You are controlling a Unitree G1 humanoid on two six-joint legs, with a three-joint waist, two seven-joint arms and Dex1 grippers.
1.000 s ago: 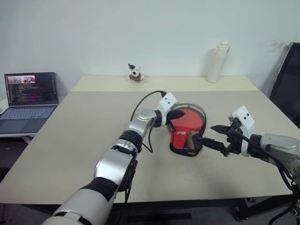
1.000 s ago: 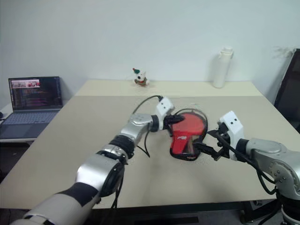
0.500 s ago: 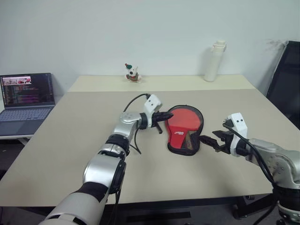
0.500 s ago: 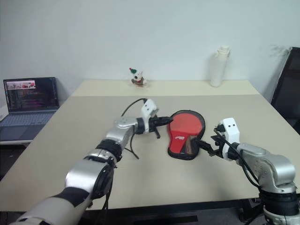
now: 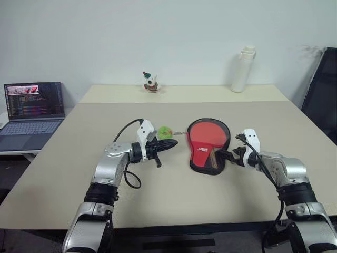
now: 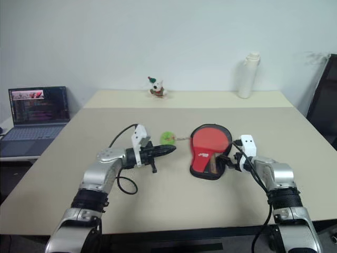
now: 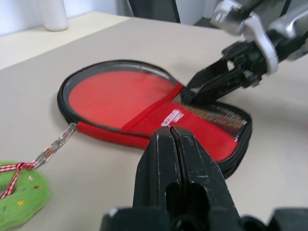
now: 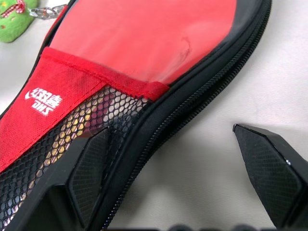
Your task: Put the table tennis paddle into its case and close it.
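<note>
The case (image 5: 200, 153) lies flat on the table, red side up, its black zipper edge (image 8: 192, 103) all round. Inside its rim shows the table tennis paddle's smooth red face (image 5: 208, 134). Tan colour shows through the mesh pocket (image 8: 72, 130). A small green ball (image 5: 165, 132) hangs on a chain from the case's left edge. My left gripper (image 5: 174, 142) is shut and empty, left of the case and just in front of the ball. My right gripper (image 5: 227, 156) is open at the case's near right edge. One finger (image 8: 91, 168) rests on the mesh, the other finger (image 8: 267, 173) over bare table.
An open laptop (image 5: 32, 108) sits on a side desk at far left. At the table's back edge stand a white bottle (image 5: 243, 68) and a small toy figure (image 5: 151, 82). A black chair (image 5: 322, 95) is at the right.
My left gripper has drawn back leftwards off the case, uncovering the green ball; the case now lies flat. My right gripper has come forward and down onto the case's edge.
</note>
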